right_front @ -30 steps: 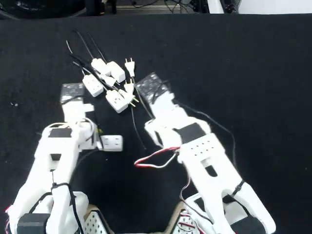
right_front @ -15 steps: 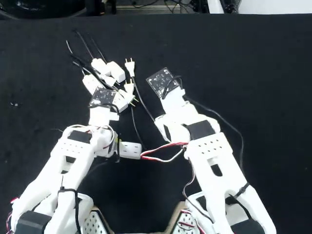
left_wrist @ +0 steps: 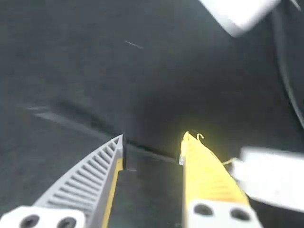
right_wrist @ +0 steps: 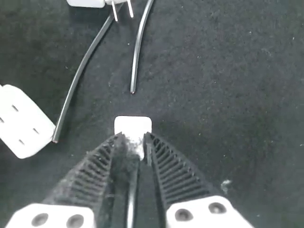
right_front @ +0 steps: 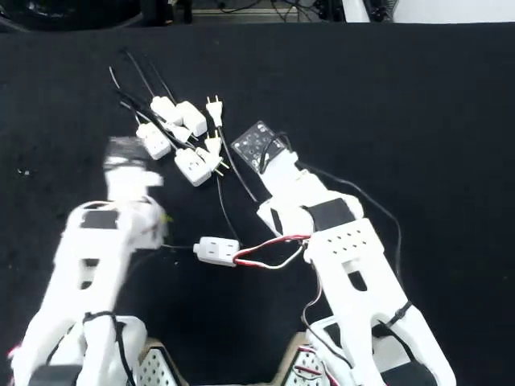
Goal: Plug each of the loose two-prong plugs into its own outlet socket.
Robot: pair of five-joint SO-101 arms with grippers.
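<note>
L gripper (left_wrist: 153, 138) swung back leftward, jaws spread; R gripper (right_wrist: 132, 138) pinching 1 plug (right_wrist: 133, 124).

Nothing here can be read as text, number, label or sign. Neither a white plastic outlet block (right_front: 193, 166) nor a small white two-prong plug (right_front: 213, 103) bears legible print, and the black cloth-covered bench (right_front: 418, 104) carries no marking that can be made out.
</note>
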